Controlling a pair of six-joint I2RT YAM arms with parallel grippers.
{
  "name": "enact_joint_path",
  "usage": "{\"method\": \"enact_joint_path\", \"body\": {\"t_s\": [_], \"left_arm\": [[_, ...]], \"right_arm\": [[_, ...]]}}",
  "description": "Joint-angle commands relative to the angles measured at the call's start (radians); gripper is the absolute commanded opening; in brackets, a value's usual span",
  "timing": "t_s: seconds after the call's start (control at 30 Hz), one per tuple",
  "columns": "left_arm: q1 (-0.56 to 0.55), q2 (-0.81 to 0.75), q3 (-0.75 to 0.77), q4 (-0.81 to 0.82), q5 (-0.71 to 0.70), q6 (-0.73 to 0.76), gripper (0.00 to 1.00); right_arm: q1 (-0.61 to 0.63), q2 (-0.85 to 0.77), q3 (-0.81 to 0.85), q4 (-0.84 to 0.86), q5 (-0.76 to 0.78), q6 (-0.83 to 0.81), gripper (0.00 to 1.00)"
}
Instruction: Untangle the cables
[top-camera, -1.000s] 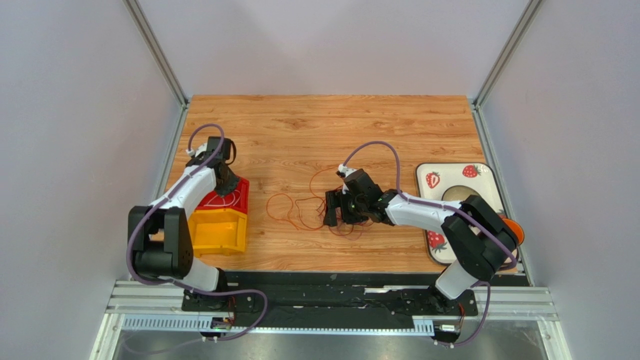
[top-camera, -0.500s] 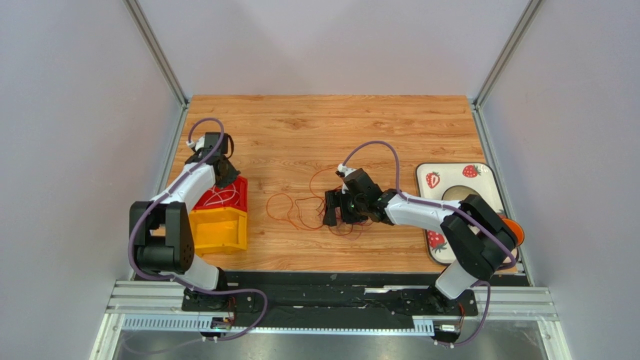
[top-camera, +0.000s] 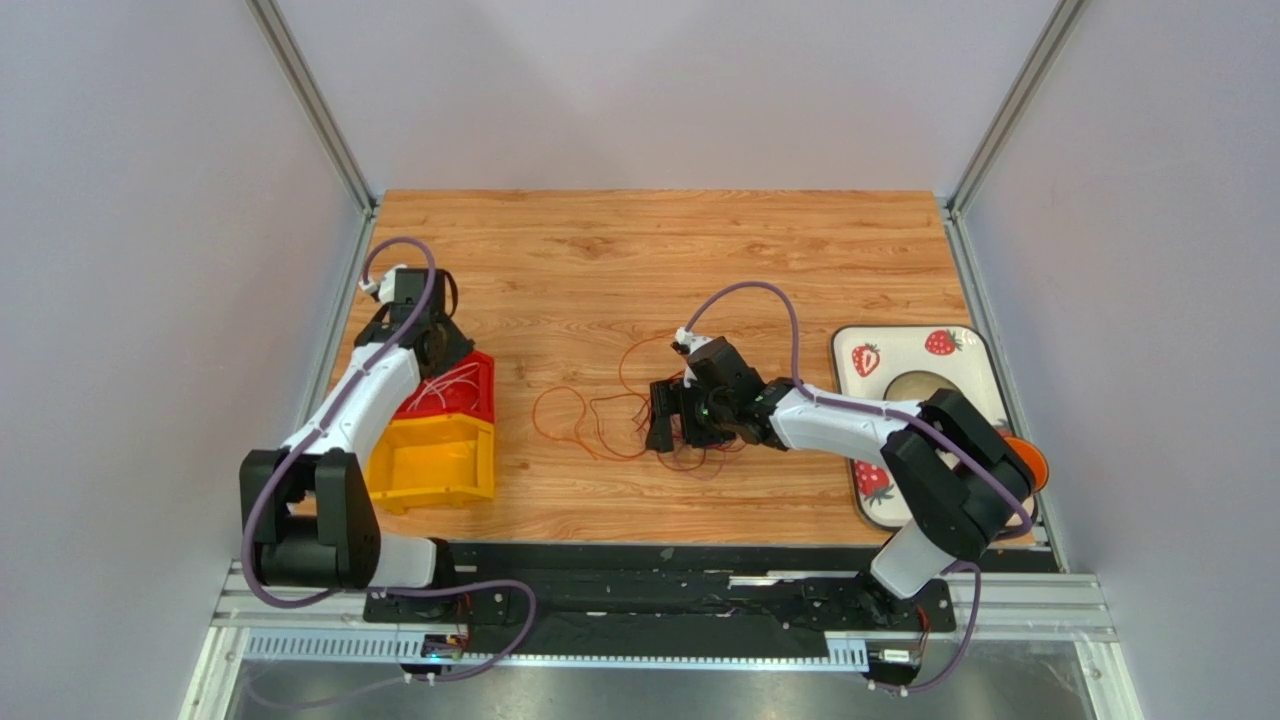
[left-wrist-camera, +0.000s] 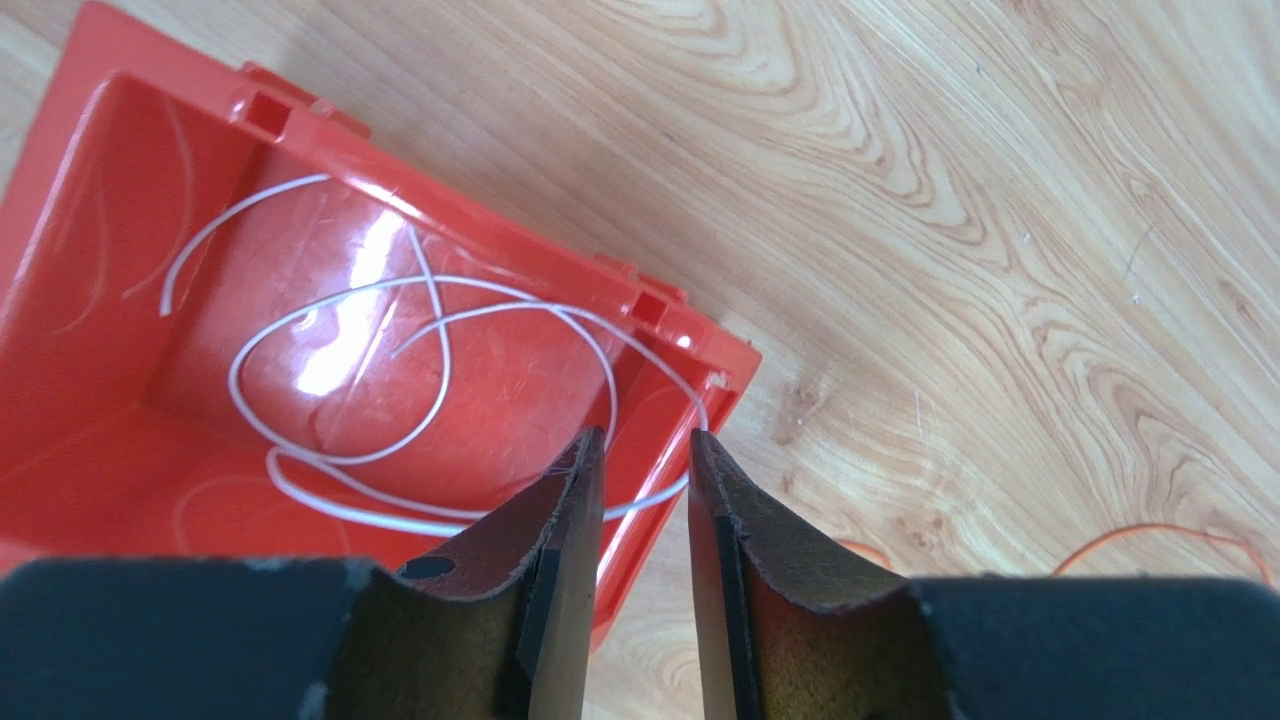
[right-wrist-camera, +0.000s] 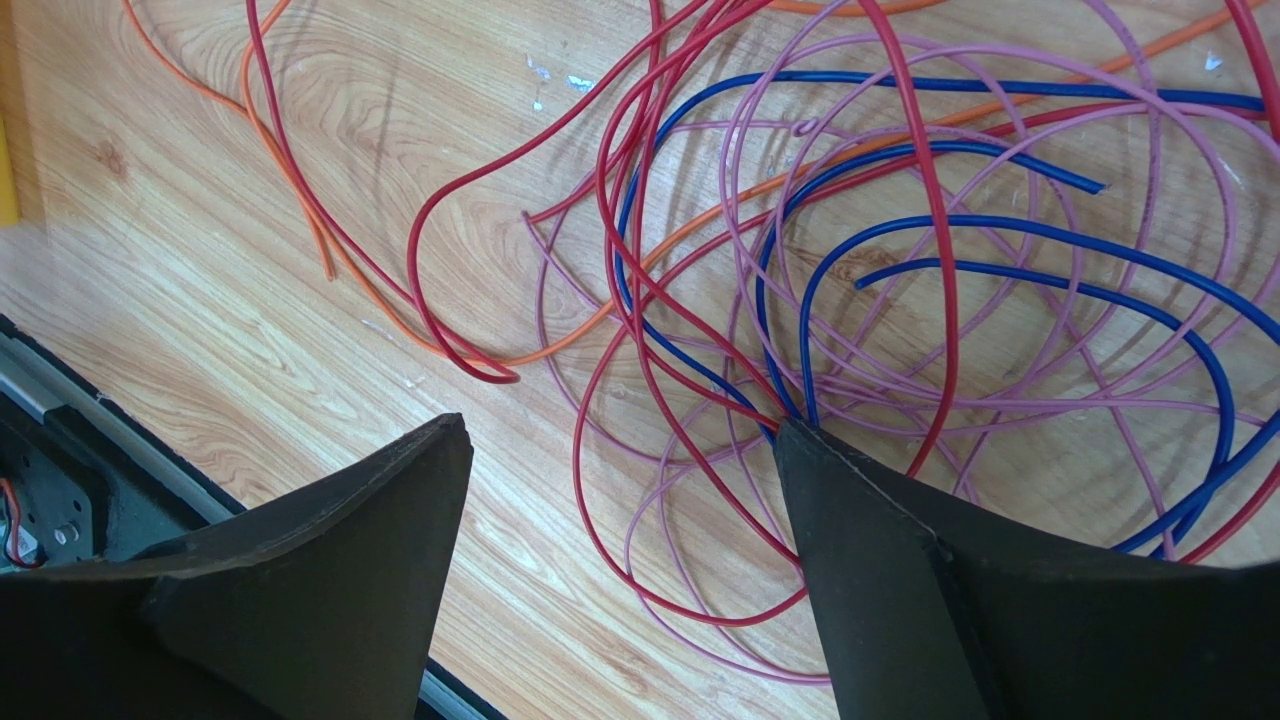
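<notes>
Left tool (left-wrist-camera: 646, 450) narrowly apart, gripping nothing, above the red bin (left-wrist-camera: 90, 180) that held a looped white cable (left-wrist-camera: 436, 323), right tool (right-wrist-camera: 616, 435) wide apart, empty, over tangled cables (right-wrist-camera: 842, 270) on the table (right-wrist-camera: 181, 300)

No legible text or labels anywhere.

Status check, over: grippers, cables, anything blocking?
Left gripper parted, empty, over red bin; white cable lies in it. Right gripper wide open over tangle of red, blue, pink, orange cables on table. Nothing in the way.
</notes>
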Motion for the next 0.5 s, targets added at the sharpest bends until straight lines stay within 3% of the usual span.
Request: {"method": "enact_joint_path", "body": {"t_s": [0.0,0.23,0.47], "left_arm": [[0.007,-0.083,0.020,-0.051,-0.018,0.025,0.35],[0.002,-0.239,0.021,-0.143,-0.103,0.090,0.30],[-0.001,-0.275,-0.049,-0.125,0.012,0.062,0.03]], "right_arm": [[0.004,0.044,-0.009,-0.008,0.006,-0.013,0.83],[0.008,0.047,-0.004,-0.010,0.012,-0.010,0.83],[0.018,0.058,0.011,-0.025,0.024,-0.012,0.83]]}}
